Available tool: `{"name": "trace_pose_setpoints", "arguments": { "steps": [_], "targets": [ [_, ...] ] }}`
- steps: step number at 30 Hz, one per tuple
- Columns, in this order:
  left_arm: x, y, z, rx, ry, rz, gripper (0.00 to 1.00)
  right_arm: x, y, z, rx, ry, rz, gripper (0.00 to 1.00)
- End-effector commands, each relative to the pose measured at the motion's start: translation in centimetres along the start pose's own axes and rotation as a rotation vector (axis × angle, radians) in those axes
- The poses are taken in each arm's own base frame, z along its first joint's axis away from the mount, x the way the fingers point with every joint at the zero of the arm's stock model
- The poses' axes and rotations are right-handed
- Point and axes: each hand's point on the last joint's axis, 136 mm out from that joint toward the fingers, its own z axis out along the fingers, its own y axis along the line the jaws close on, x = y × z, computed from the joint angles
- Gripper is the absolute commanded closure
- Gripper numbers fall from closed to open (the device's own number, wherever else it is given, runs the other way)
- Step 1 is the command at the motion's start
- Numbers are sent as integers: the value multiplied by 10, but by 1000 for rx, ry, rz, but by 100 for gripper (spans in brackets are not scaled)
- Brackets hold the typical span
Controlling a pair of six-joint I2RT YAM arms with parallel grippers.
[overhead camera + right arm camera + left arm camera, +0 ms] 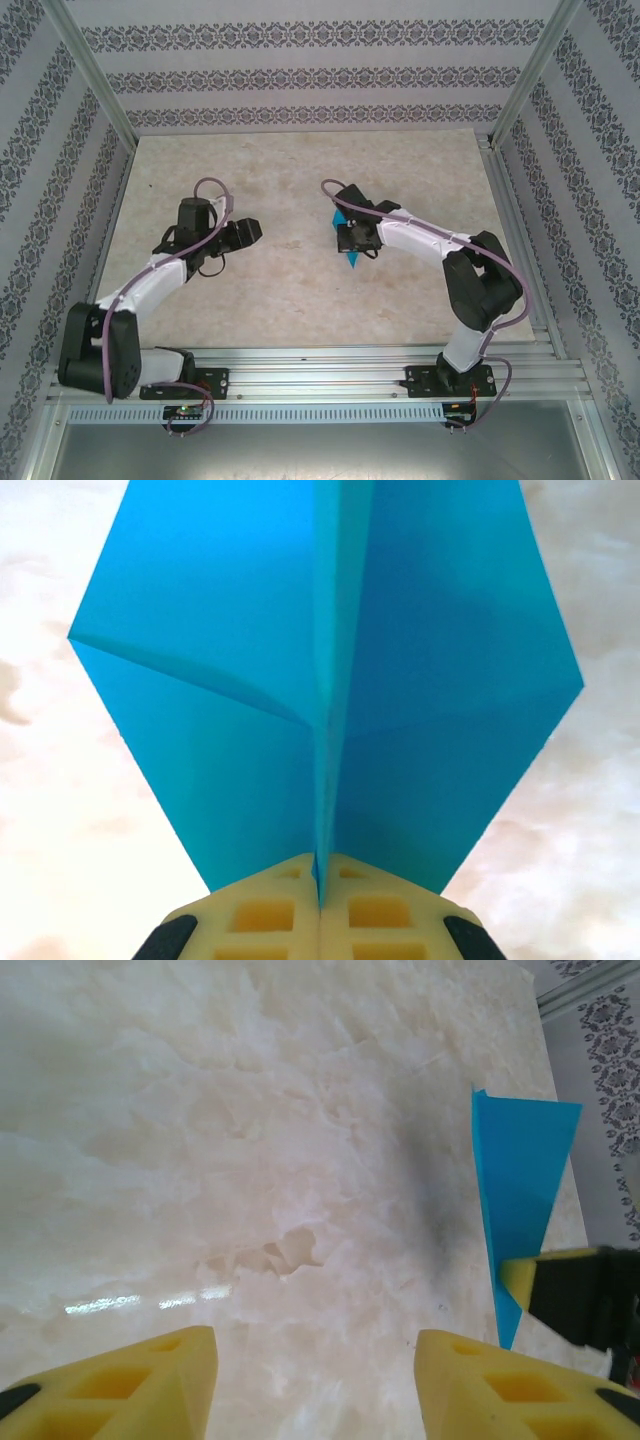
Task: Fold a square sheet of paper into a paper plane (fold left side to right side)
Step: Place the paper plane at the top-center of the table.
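Note:
The square sheet of paper stands folded into a turquoise paper plane [330, 660], with two wings spread either side of a central keel. My right gripper [320, 880] is shut on that keel at its tail end. In the top view the paper plane [351, 260] shows under the right gripper [352, 238] at mid-table. My left gripper [315, 1345] is open with only bare tabletop between its yellow fingers. It sits to the left of the plane [520, 1170], apart from it. In the top view the left gripper [250, 232] points toward the right arm.
The pale marble-patterned tabletop [300, 290] is bounded by patterned walls and aluminium posts [95, 75]. A metal rail [320, 362] carries both arm bases at the near edge. One yellow finger [518, 1275] of the right gripper shows at the left wrist view's right side.

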Motion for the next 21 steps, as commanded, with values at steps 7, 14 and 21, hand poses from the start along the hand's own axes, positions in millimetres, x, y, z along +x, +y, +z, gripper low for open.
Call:
{"name": "trace_pose_setpoints", "arguments": {
  "steps": [7, 14, 21],
  "targets": [
    [-16, 2, -78, -180, -236, 102, 23, 6, -29, 40, -9, 96, -69, 92],
    [-14, 3, -97, -222, -272, 105, 21, 20, -36, 55, 8, 156, -18, 81],
    [-16, 2, -103, -243, -264, 130, 20, 12, -38, 47, -34, 143, 10, 97]
  ]
}}
